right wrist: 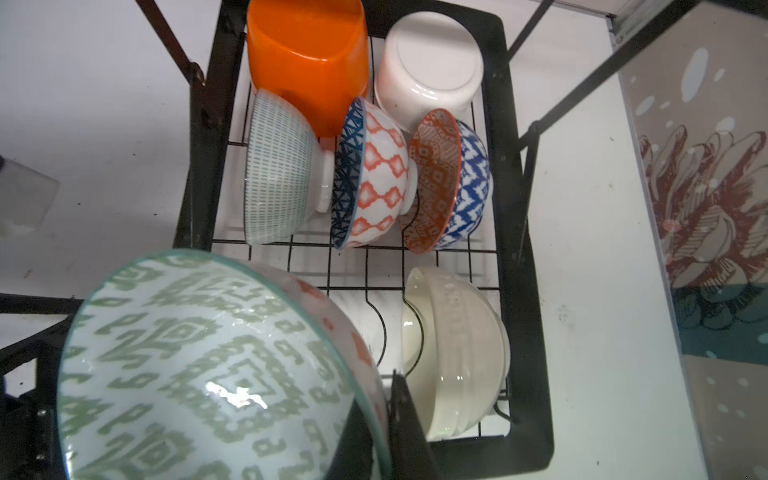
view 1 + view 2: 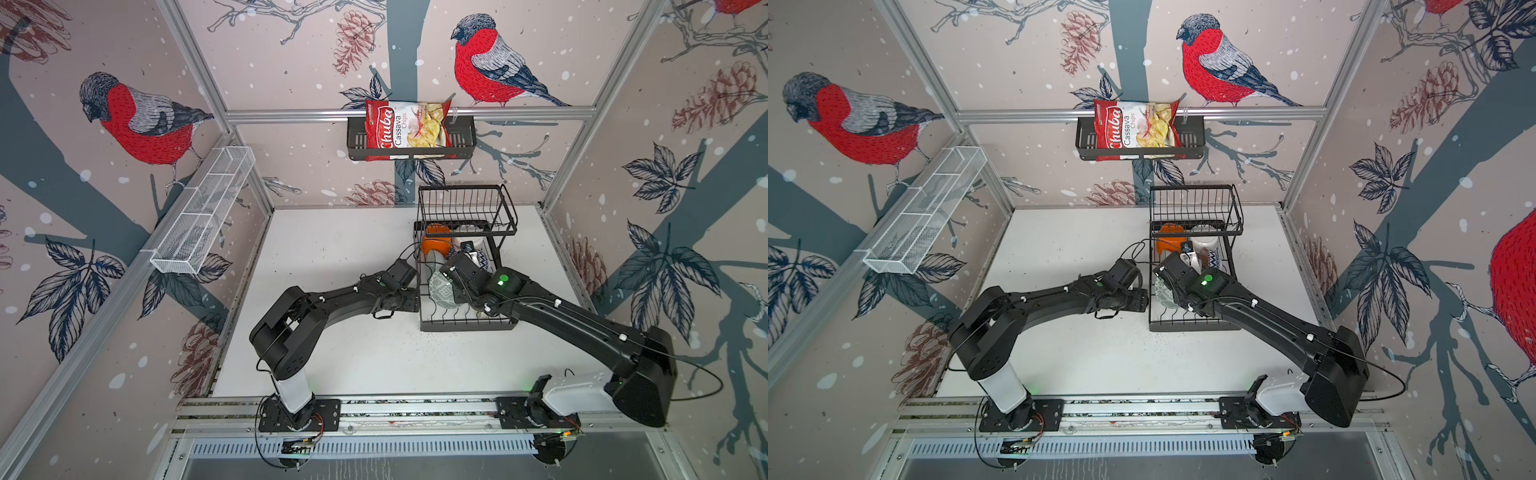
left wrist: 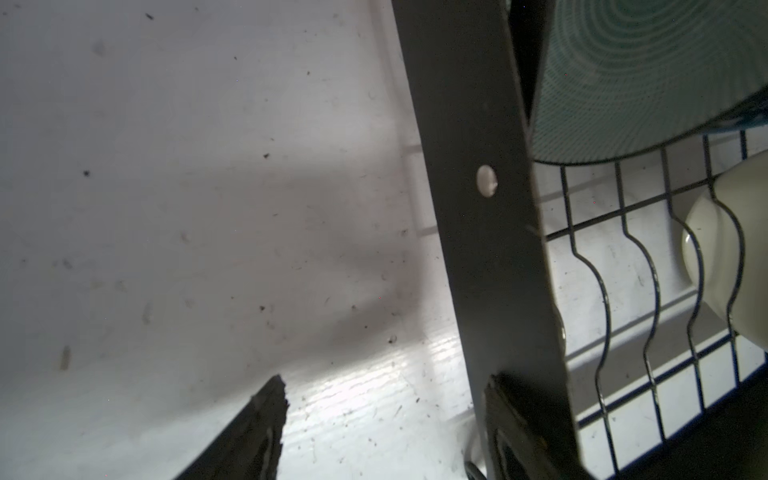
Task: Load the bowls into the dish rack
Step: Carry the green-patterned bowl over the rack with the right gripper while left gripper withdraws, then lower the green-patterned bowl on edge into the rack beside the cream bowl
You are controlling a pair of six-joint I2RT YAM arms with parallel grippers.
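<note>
Step in hand: I am judging this to be the last placement. Six bowls are sitting in the dish rack (image 1: 525,332) and a seventh is hanging from my right arm.
Right gripper (image 1: 374,419): I am seeing it pinched tight on the rim of the green-patterned bowl (image 1: 199,374), one finger outside the wall and the other hidden inside.
Held bowl, position: it is tilting on edge over the near end of the flat tray, just beside the cream bowl (image 1: 461,353). I cannot tell whether it is touching the wires.
Already racked: the orange bowl (image 1: 307,62) and white bowl (image 1: 430,62) are lying at the far end. The teal-dashed bowl (image 1: 278,174), orange-lattice bowl (image 1: 378,174) and blue-patterned bowl (image 1: 469,183) are standing in a row in front of them.
Left gripper (image 3: 386,390): it is gaping wide and gripping nothing, low over the table (image 2: 332,257) beside the rack's side bar.
Next move, my judgement: I am expecting to lower the rim between two curved dividers, clear of the cream bowl, then part the fingers and lift away.
Writing: the chip bag (image 2: 405,129) in the wall basket (image 2: 465,141) is showing "Chuba Cassava Chips". The raised lettering on the cream bowl is proving unreadable.
</note>
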